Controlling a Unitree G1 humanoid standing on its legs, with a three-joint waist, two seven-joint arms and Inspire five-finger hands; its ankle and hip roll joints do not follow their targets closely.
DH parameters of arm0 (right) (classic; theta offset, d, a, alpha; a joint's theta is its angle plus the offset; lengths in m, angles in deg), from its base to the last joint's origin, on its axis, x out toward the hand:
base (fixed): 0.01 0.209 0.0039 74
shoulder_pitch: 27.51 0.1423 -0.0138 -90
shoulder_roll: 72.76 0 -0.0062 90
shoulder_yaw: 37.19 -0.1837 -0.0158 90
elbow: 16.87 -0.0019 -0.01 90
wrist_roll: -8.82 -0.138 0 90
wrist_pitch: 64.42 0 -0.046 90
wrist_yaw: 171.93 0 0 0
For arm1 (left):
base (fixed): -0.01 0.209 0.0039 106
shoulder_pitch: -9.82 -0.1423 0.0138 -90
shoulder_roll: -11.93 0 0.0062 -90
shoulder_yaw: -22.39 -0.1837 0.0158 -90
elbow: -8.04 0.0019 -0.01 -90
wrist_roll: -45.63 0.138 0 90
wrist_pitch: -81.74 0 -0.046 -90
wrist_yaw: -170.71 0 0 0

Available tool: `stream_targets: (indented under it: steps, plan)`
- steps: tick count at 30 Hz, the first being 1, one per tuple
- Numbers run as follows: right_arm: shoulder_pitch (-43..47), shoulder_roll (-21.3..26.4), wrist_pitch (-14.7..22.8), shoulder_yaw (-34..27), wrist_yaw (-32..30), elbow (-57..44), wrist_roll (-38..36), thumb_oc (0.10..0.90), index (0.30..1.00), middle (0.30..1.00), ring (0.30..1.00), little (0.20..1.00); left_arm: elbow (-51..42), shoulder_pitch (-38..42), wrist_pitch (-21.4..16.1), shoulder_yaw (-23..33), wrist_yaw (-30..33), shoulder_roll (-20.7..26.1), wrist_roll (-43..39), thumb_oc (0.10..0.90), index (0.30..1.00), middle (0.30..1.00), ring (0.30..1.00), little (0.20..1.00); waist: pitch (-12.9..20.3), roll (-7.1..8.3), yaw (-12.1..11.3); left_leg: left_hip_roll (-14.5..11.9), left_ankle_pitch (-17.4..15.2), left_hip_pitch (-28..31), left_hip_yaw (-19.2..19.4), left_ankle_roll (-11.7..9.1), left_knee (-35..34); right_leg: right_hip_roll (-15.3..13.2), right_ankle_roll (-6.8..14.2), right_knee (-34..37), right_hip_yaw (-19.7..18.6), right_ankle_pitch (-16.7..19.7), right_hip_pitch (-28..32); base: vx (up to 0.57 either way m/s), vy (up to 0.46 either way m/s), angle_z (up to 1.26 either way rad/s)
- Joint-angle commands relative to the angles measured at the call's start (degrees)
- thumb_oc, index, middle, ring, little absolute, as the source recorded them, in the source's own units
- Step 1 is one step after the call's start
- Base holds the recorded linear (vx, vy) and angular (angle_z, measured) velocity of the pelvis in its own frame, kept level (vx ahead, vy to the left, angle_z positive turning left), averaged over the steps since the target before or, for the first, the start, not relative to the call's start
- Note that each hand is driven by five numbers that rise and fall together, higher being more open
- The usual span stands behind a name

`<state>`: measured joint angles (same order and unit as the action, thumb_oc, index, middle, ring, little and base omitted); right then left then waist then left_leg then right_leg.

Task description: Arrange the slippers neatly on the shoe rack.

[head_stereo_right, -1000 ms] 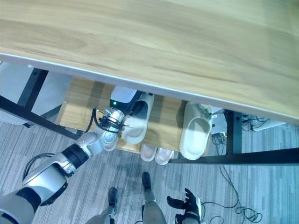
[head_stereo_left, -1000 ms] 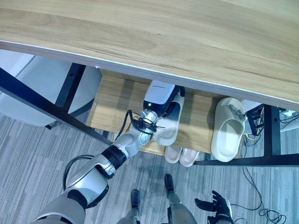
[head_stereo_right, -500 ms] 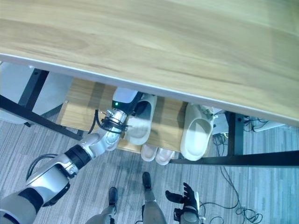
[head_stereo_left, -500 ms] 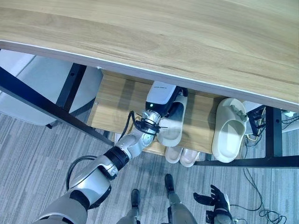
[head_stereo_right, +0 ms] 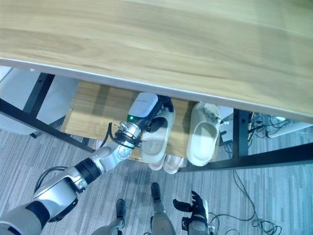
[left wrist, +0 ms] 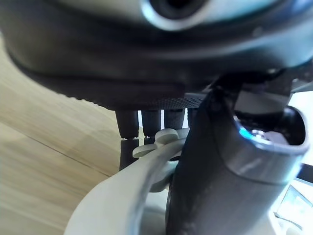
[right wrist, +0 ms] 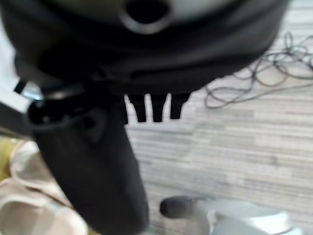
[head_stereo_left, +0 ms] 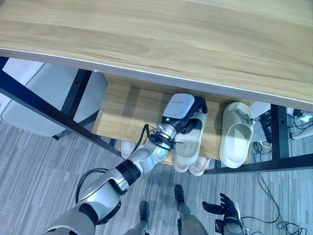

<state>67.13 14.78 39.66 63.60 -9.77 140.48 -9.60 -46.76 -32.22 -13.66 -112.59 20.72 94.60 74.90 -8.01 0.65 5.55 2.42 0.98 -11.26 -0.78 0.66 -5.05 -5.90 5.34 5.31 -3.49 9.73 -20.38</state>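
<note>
A pale green slipper (head_stereo_left: 188,144) lies on the wooden shelf (head_stereo_left: 124,105) of the shoe rack, under the rack's top board (head_stereo_left: 171,34). My left hand (head_stereo_left: 197,104) is shut on the slipper's strap; in the left wrist view the thumb (left wrist: 220,171) and fingers (left wrist: 146,122) pinch the slipper (left wrist: 122,200). Its mate, a second pale green slipper (head_stereo_left: 235,134), lies close to the right on the same shelf. My right hand (head_stereo_left: 226,213) hangs low over the carpet, with its fingers (right wrist: 151,107) straight and holding nothing.
A pair of pink slippers (head_stereo_left: 191,166) sits below the shelf's front edge, also seen as a pink slipper (right wrist: 29,205) by the right hand. Black frame bars (head_stereo_left: 49,115) cross at left and right. A pale panel (head_stereo_left: 39,98) stands at left. Cables (head_stereo_left: 276,223) lie on the carpet at right.
My left hand has carried the slipper to the right along the shelf, closer to the second slipper. The right hand stays low and open.
</note>
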Motion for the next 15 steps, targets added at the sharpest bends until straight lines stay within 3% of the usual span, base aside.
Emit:
stream_targets:
  steps: [1, 6, 12, 13, 14, 15]
  plan:
    - [-1.0, 6.5, 1.4, -0.5, -2.5, 0.3, -1.2, 0.8, 0.9, 0.9, 0.9, 0.9, 4.9, 5.1, -3.3, -0.5, 1.5, -6.8, -0.8, 0.4, 0.3, 0.3, 0.3, 0.3, 0.2, -1.75, 0.3, -0.2, 2.1, -5.5, -2.0, -1.8, 0.0, 1.5, 1.8, -0.6, 0.9, -4.8, 3.4, 0.0, 0.0, 0.0]
    - [-2.6, 7.0, 1.7, -0.9, -2.5, 1.3, -1.0, 0.8, 0.9, 0.9, 0.9, 0.9, 10.4, 7.2, -1.6, -1.8, 1.9, -7.4, 2.5, 0.4, 0.3, 0.3, 0.3, 0.3, 0.9, -1.54, 1.1, -0.6, 2.0, -6.2, -1.5, -1.8, 0.0, 1.6, 1.9, -0.6, 0.8, -4.6, 2.5, 0.01, -0.003, 0.0]
    - [-3.0, 7.4, 1.6, -1.3, -2.1, 2.3, -1.5, 0.8, 0.9, 0.9, 0.9, 0.9, 12.1, 7.8, -1.8, -1.1, 2.0, -8.6, 0.9, 0.4, 0.3, 0.3, 0.3, 0.3, 1.2, -1.72, 1.4, -0.4, 1.8, -6.2, -1.5, -1.7, 0.0, 1.4, 1.8, -0.7, 0.8, -4.7, 2.2, 0.03, 0.001, 0.0]
    - [-3.0, 7.0, 1.7, -1.2, -2.0, 2.2, -1.8, 0.8, 0.9, 0.9, 0.9, 0.9, 10.9, 7.6, -2.2, -0.2, 2.7, -8.7, -0.5, 0.516, 0.474, 0.474, 0.474, 0.474, 1.3, -1.71, 1.5, -0.4, 1.7, -6.2, -1.4, -1.7, 0.0, 1.4, 1.7, -0.8, 0.9, -4.8, 2.3, 0.03, 0.0, 0.0]
    - [-2.8, 6.9, 1.8, -1.1, -2.1, 1.9, -1.9, 0.8, 0.9, 0.9, 0.9, 0.9, 10.3, 7.4, -2.4, 0.3, 3.3, -9.1, -1.2, 0.558, 0.538, 0.538, 0.538, 0.538, 1.4, -1.72, 1.5, -0.3, 1.7, -6.0, -1.4, -1.7, 0.0, 1.4, 1.6, -0.8, 0.8, -4.8, 2.4, 0.03, 0.0, 0.0]
    - [-2.8, 6.9, 1.8, -1.1, -2.1, 1.9, -1.9, 0.8, 0.9, 0.9, 0.9, 0.9, 10.3, 7.4, -2.4, 0.3, 3.3, -9.1, -1.2, 0.759, 0.839, 0.839, 0.839, 0.839, 1.3, -1.72, 1.5, -0.3, 1.7, -6.0, -1.4, -1.7, 0.0, 1.4, 1.6, -0.8, 0.8, -4.8, 2.4, 0.0, 0.0, 0.0]
